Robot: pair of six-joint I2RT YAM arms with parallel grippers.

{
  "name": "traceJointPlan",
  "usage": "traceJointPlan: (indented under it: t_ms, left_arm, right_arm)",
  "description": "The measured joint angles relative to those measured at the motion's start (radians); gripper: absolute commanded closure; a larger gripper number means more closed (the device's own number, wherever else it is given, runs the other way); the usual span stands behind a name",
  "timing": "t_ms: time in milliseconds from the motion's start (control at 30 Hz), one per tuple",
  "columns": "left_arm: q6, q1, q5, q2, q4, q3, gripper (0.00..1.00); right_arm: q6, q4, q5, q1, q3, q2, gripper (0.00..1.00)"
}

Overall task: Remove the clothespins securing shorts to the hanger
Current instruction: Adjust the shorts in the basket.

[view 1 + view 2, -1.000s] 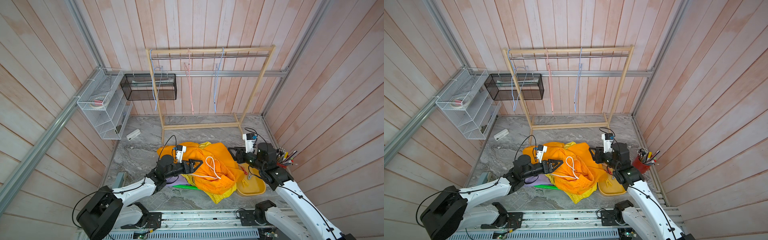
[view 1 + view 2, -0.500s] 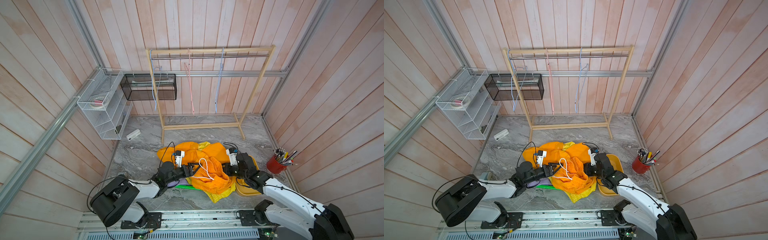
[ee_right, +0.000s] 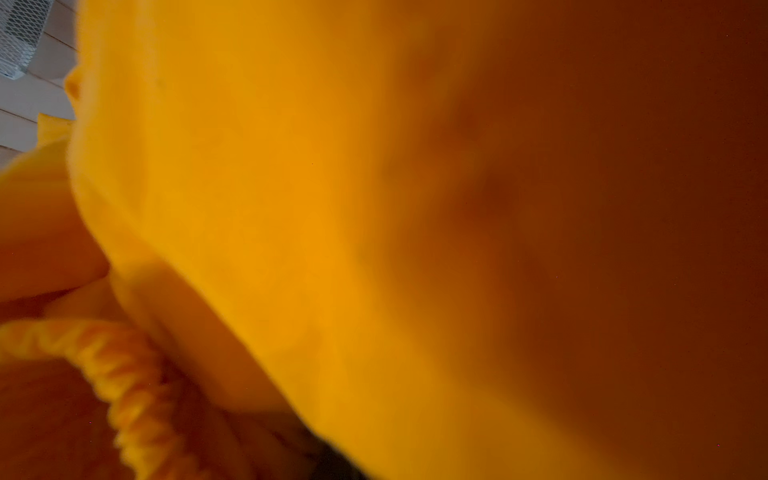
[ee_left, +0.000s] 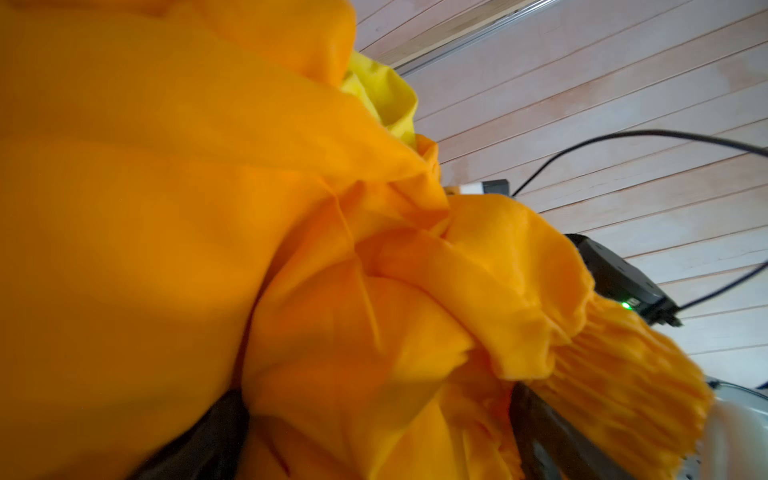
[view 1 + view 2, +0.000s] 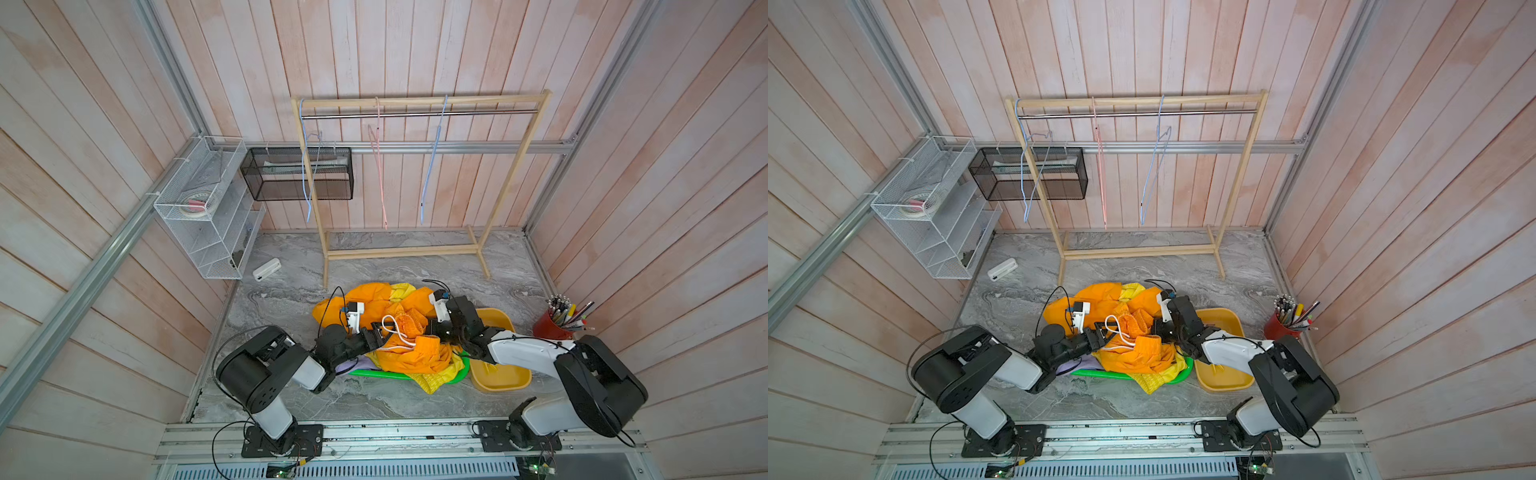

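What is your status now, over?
Left gripper open at the crumpled orange fabric shorts. Right gripper shut, pressed into them; grip hidden. No clothespins visible; fabric fills right wrist view.

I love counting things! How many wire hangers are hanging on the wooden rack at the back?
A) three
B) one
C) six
A: the left blue hanger, the pink hanger and the right blue hanger hang on the wooden rack, all of them bare.
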Motion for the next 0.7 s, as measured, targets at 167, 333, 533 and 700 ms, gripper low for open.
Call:
traceJointPlan:
  t_ms: [167,333,533,700]
  left_arm:
    - [-0.039,0.021,0.0,0.1,0.203,0.021,0.0]
    - [-0.037,0.029,-0.014,0.115,0.245,0.033,0.0]
    - [0.025,0.042,-0.037,0.011,0.01,0.048,0.0]
    - [0.128,0.028,-0.113,-0.24,-0.462,0.135,0.0]
  right_arm:
    - [-0.017,0.064,-0.027,-0.026,0.09,0.13,0.95]
    - [-0.026,0.103,-0.06,-0.041,0.151,0.215,0.95]
    - [-0.039,0.109,-0.071,-0.044,0.188,0.244,0.96]
    - [-0.041,0.084,-0.063,-0.043,0.182,0.195,0.97]
